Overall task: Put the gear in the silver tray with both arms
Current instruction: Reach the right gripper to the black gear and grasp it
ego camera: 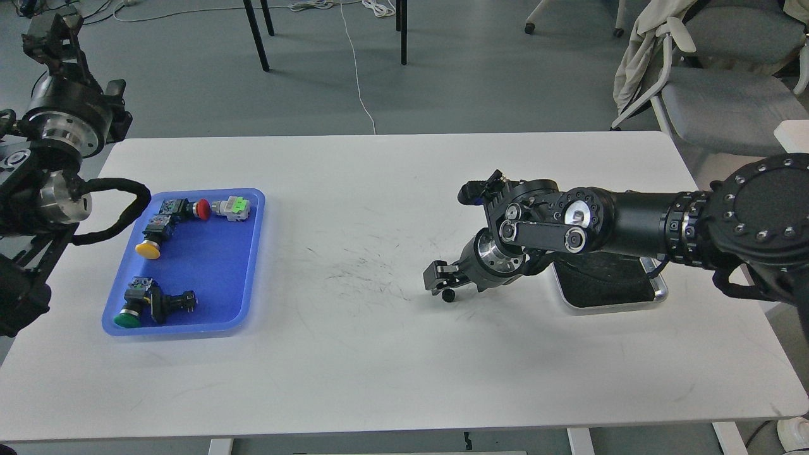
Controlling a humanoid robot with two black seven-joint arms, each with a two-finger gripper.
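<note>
- The step in hand looks like an early one: the parts sit in the blue plastic tray (249,265) at the left of the white table (379,354), and neither arm carries anything that I can see.
- The silver tray (657,296) lies at the right of the table, mostly under the right arm; only its near rim and part of its dark scratched bottom show, and nothing can be seen in that part.
- The blue tray holds push-button switches — a red-capped one (189,209), a yellow-capped one (153,239), a green-capped one (134,308), a black unit (172,303) and a grey part with a green insert (232,208). Which of these counts as the "gear" I cannot tell.
- The right gripper (439,281) hangs low over bare table, just left of the silver tray and well apart from the blue one; I can see nothing held in it, though the dark end is hard to read and how far apart its fingers are I cannot tell.
- The left gripper (47,35) is raised at the upper left corner, beyond the table edge — whether its jaws are open or closed I cannot tell.
- The next move, as I judge it, calls for the left arm to come down over the blue tray and grasp one part, probably for handing across to the right arm.
</note>
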